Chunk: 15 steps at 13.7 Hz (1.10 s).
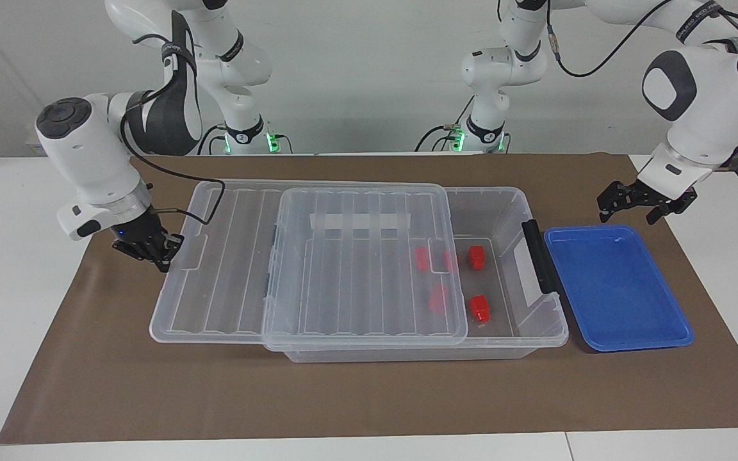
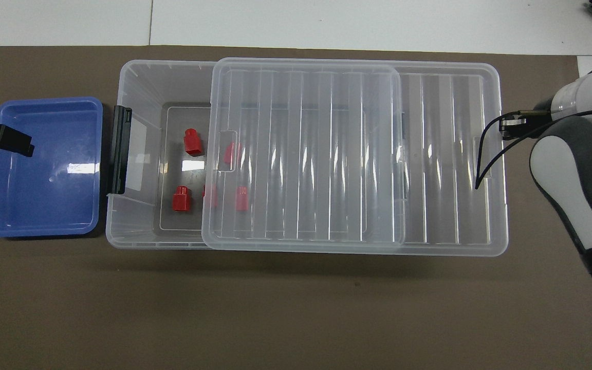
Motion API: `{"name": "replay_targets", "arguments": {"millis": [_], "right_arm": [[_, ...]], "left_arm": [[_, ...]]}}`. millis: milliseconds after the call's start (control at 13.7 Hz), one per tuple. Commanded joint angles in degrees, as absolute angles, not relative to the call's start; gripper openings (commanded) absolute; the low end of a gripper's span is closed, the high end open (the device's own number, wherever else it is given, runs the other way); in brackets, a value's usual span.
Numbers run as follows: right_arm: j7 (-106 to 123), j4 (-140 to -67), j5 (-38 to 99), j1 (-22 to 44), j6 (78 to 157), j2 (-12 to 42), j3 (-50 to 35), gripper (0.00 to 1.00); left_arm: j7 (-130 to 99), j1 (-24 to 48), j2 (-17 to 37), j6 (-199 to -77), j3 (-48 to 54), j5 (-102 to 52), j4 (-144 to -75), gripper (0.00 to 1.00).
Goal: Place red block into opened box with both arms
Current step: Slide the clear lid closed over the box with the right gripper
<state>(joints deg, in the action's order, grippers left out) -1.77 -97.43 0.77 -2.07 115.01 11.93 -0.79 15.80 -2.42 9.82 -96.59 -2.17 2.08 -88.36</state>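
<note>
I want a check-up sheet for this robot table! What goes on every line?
Surface: brown paper mat on a white table.
Job's things: clear plastic box, ribbed clear lid partly over it; five small red blocks inside, three under the lid.
Clutter: empty shallow blue tray beside the box.
Grippers: right gripper shut at the lid's edge; left gripper open above the tray's edge.
Cables: black cable loops from the right arm's wrist.
Surroundings: plain white wall, green-lit arm bases in front of it.
</note>
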Motion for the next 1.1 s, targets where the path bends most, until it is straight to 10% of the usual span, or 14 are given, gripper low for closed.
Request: {"name": "replay_targets", "arguments": {"millis": [0,1024], "right_arm": [[-0.1,-98.3,1.9,-2.5,115.3,11.9,-3.2,0.0],[-3.5,-98.3,1.8,-2.4,114.3,11.6,-14.1,0.0]], "left_arm": [[17.6,-3.0,8.6,-96.0,-1.4,1.8,-88.9,1.0],[17.8,-1.8,0.9,-91.6,-0.8,1.8,-91.7,1.0]]}}
